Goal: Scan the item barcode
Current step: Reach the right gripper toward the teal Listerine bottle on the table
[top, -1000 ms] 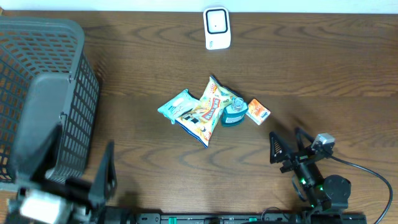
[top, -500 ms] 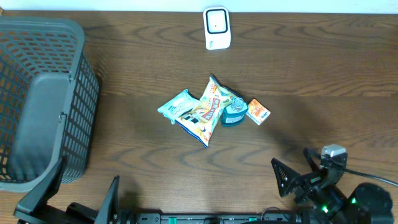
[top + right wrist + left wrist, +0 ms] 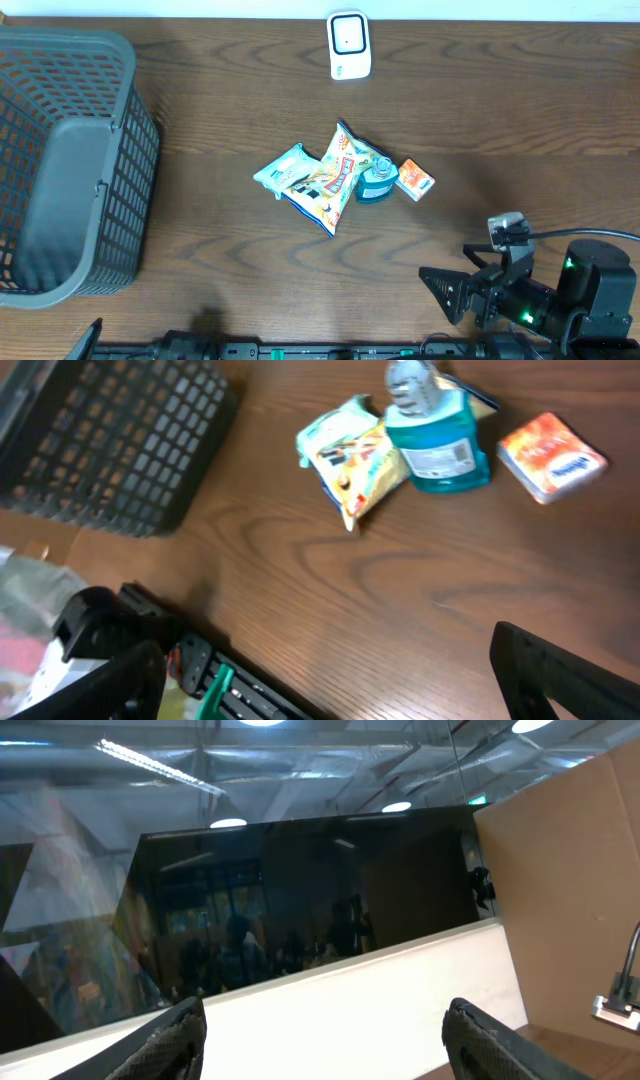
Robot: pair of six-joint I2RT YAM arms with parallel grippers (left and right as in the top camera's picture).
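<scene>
The items lie in a small heap mid-table: a teal packet [image 3: 285, 170], a yellow snack bag [image 3: 335, 182], a blue bottle [image 3: 377, 182] and an orange box [image 3: 415, 180]. A white scanner [image 3: 349, 45] stands at the far edge. My right gripper [image 3: 450, 292] hovers high at the front right, open, pointing left, well short of the heap. Its wrist view shows the bottle [image 3: 435, 445], snack bag [image 3: 350, 455] and orange box [image 3: 552, 457] ahead of the open, empty right gripper [image 3: 340, 680]. My left gripper [image 3: 325, 1050] is open, empty and tilted up at the ceiling.
A dark grey mesh basket [image 3: 60, 160] fills the left side of the table, also seen in the right wrist view as the basket [image 3: 110, 440]. The arms' black base rail [image 3: 330, 350] runs along the front edge. Brown cardboard [image 3: 570, 890] stands right of the left gripper.
The left arm has pulled back below the front edge, almost out of the overhead view. The right gripper has risen, moved toward the front edge and swung to point left.
</scene>
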